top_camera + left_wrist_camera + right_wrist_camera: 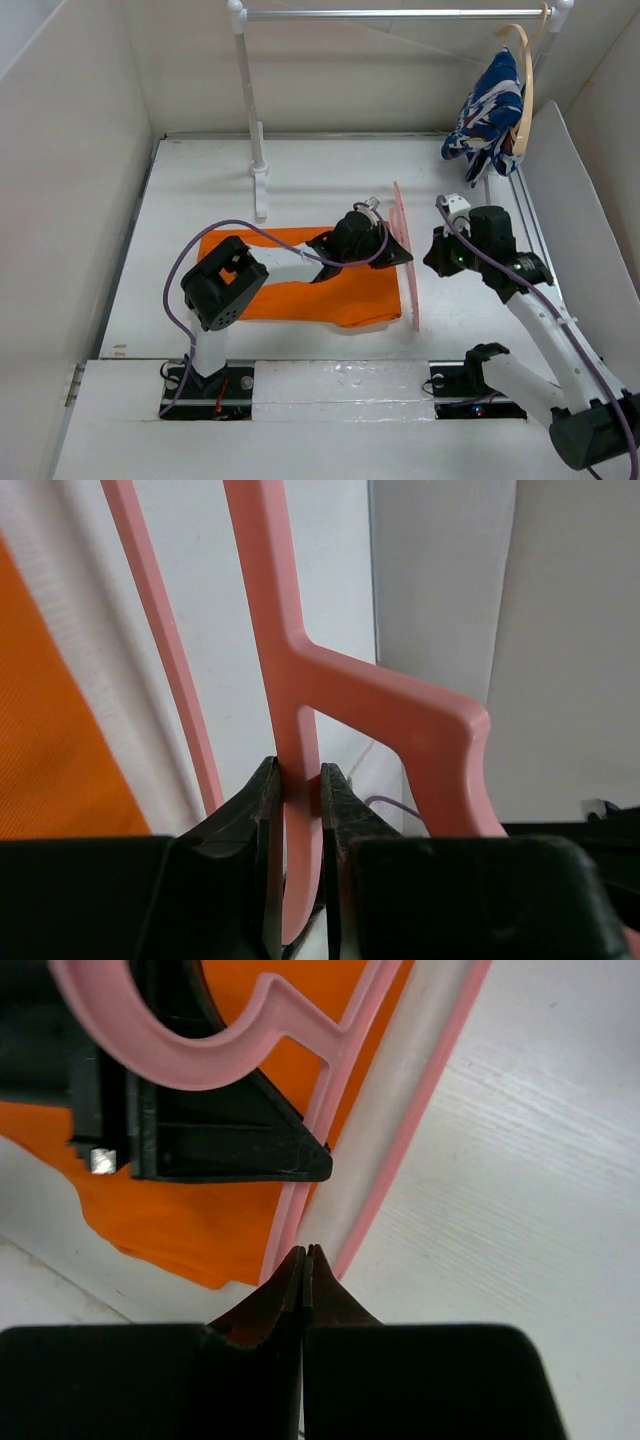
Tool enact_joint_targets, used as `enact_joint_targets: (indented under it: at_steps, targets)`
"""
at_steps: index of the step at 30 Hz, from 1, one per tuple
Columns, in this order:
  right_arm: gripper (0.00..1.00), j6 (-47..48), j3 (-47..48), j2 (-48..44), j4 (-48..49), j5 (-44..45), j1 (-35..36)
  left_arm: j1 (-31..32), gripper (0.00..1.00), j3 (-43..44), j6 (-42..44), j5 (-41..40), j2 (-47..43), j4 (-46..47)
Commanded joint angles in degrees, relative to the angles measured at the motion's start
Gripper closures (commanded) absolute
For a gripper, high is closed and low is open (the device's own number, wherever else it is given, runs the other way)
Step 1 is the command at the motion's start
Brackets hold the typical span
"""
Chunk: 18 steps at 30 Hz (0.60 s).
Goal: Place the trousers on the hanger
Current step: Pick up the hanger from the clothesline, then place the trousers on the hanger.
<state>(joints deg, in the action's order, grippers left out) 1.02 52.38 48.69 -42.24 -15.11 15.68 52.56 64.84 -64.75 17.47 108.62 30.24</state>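
Observation:
The orange trousers [300,288] lie folded flat on the white table, under my left arm. The pink hanger [407,270] stands on edge at their right end. My left gripper [385,240] is shut on the hanger's stem [297,730], just below where the hook branches off; the trousers show at the left of the left wrist view [50,740]. My right gripper [430,260] is shut and empty, its tips [305,1252] just right of the hanger's two thin bars [400,1130]. The hook [150,1050] and the trousers [190,1220] also show in the right wrist view.
A white clothes rack stands at the back, its post [250,110] left of centre and its rail [400,14] across the top. A tan hanger [522,90] with a blue-and-white garment [488,112] hangs at its right end. White walls enclose the table.

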Motion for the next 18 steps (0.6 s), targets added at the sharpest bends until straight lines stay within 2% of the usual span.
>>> enact_joint_targets:
  at_steps: [1,2,4,5,6,9,18]
  targets:
    - [1.00,-3.1,-4.7,4.3,11.4,-4.9,-0.9,0.5,1.00,-2.9,0.3,-1.7,-5.3,5.4]
    - [1.00,-4.4,-7.0,8.1,15.6,-4.7,-0.9,0.5,1.00,-6.2,1.2,-2.4,-6.2,4.5]
    - [0.93,-5.8,-7.8,9.0,17.3,-4.8,-0.9,0.5,1.00,-7.0,1.5,-3.1,-6.5,4.5]
    - [0.88,-6.5,-9.8,11.1,21.5,-5.3,-0.9,0.5,1.00,-7.6,1.9,-3.4,-7.0,3.9]
    - [0.78,-7.3,-10.8,12.1,23.8,-5.9,-0.9,0.5,1.00,-8.7,2.4,-4.0,-7.3,3.3]
    - [0.62,-10.1,-12.7,18.4,29.8,-7.8,-0.9,0.5,1.00,-11.0,2.6,-4.1,-8.0,2.7]
    - [0.52,-14.1,-14.2,27.9,37.1,-6.8,1.8,0.5,1.00,-15.0,2.6,-5.1,-9.2,1.9]
